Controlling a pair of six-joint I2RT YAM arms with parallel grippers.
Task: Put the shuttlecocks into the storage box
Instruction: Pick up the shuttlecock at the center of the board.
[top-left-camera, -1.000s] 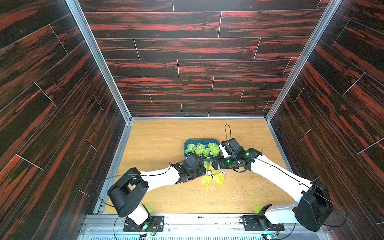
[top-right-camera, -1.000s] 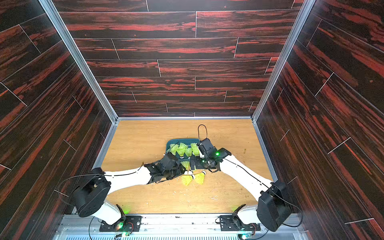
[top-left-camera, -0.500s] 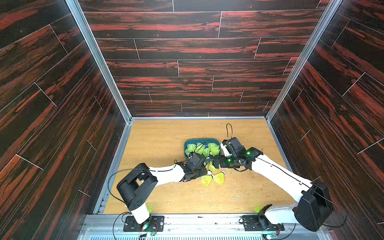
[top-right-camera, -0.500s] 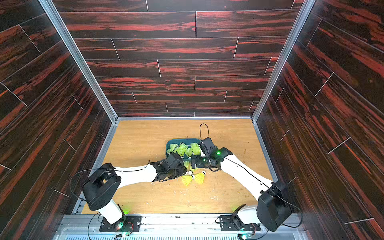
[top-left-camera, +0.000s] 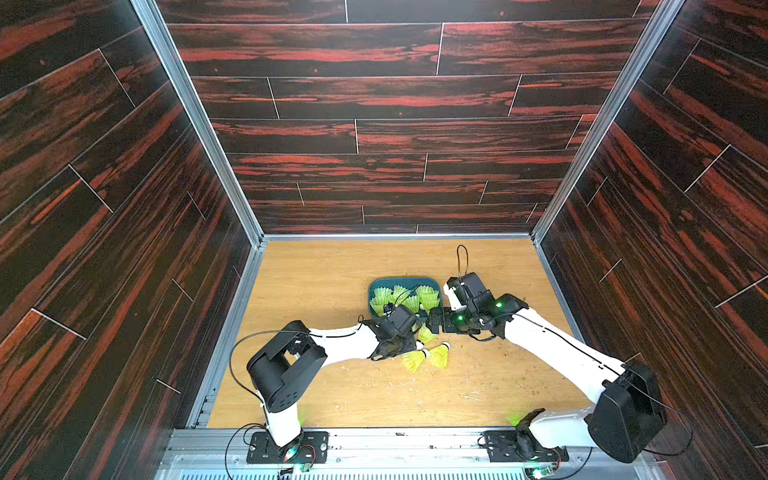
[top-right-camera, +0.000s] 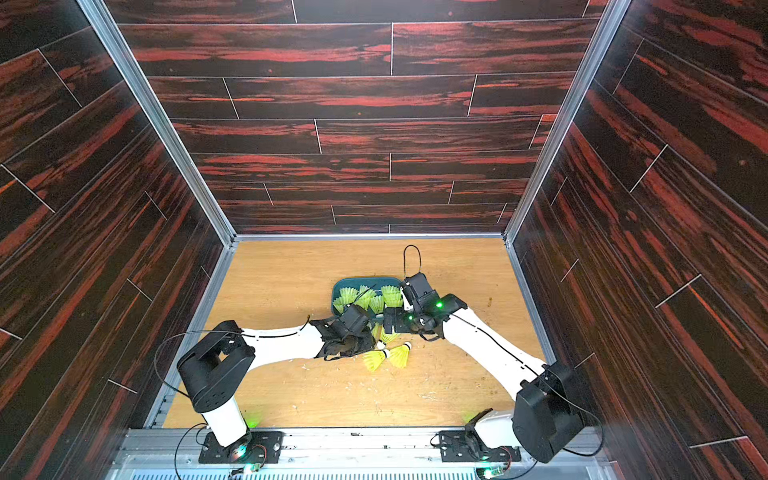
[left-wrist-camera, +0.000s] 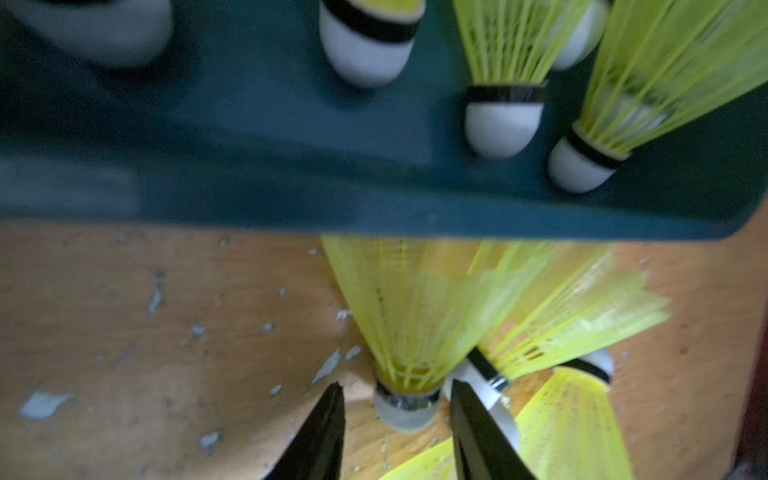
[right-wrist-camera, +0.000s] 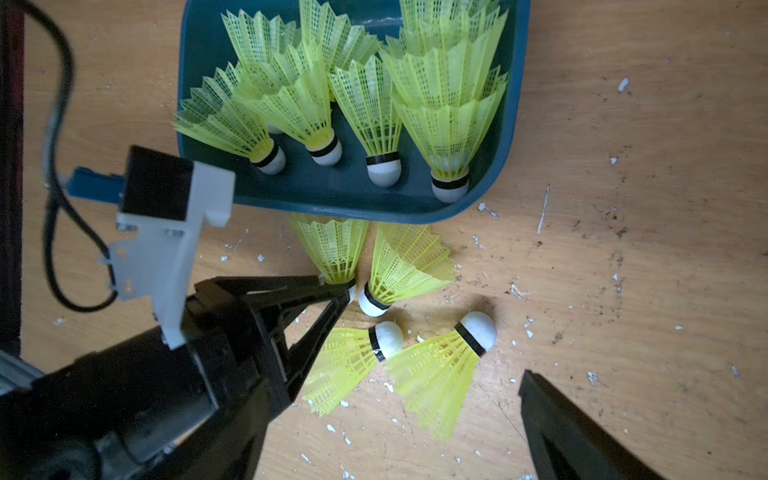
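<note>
Left pincer (left-wrist-camera: 397, 384) has narrowed, jaws slightly parted astride a shuttlecock (left-wrist-camera: 411, 332) (cork end, beside the storage box (left-wrist-camera: 374, 208)); right pincer (top-left-camera: 435, 322) gapes wide.

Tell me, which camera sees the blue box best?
The right wrist view: the storage box is close and sharp, nearly whole, with the shuttlecocks inside clear. The left wrist view shows a blurred stretch of its wall and floor, with some shuttlecocks inside. In both top views it is small and partly covered.
</note>
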